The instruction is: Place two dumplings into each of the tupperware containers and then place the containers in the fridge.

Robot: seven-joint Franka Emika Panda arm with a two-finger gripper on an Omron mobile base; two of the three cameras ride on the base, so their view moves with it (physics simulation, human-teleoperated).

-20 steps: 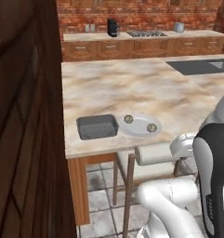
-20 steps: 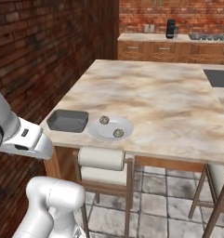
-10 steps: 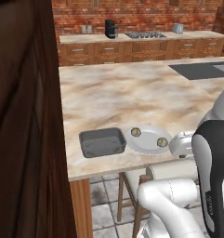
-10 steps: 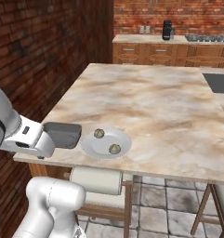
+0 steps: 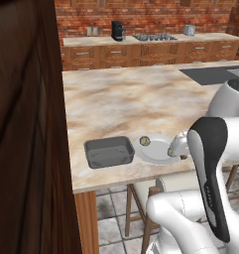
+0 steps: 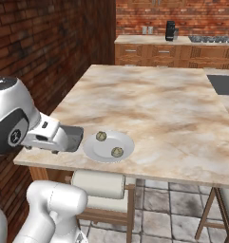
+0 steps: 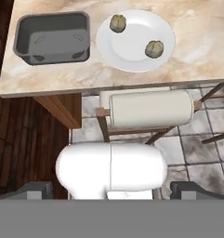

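A dark grey tupperware container [image 7: 53, 37] sits empty near the island counter's front edge, also seen as container [image 5: 108, 151] and, half hidden behind my arm, container [image 6: 75, 137]. Right beside it is a round white plate [image 7: 135, 56] holding two dumplings [image 7: 117, 23] [image 7: 154, 48]. The same dumplings [image 6: 101, 136] [image 6: 117, 152] show from the right base view, and one dumpling [image 5: 145, 141] clearly from the left. My gripper [image 7: 112, 191] hangs open above the floor, short of the counter edge, with nothing between its fingertips [image 7: 39, 188]. The fridge is out of view.
A stool with a white cushion [image 7: 150, 109] stands under the counter edge below the plate. A dark brick wall [image 5: 27, 124] runs close on the left. A sink [image 5: 210, 74] is set in the island's far right. The back counter carries a coffee machine [image 5: 117, 31].
The whole picture has shifted as the base drove: the counter edge, container and plate now look nearer and larger. The things on the counter have not moved. The gripper stays open.
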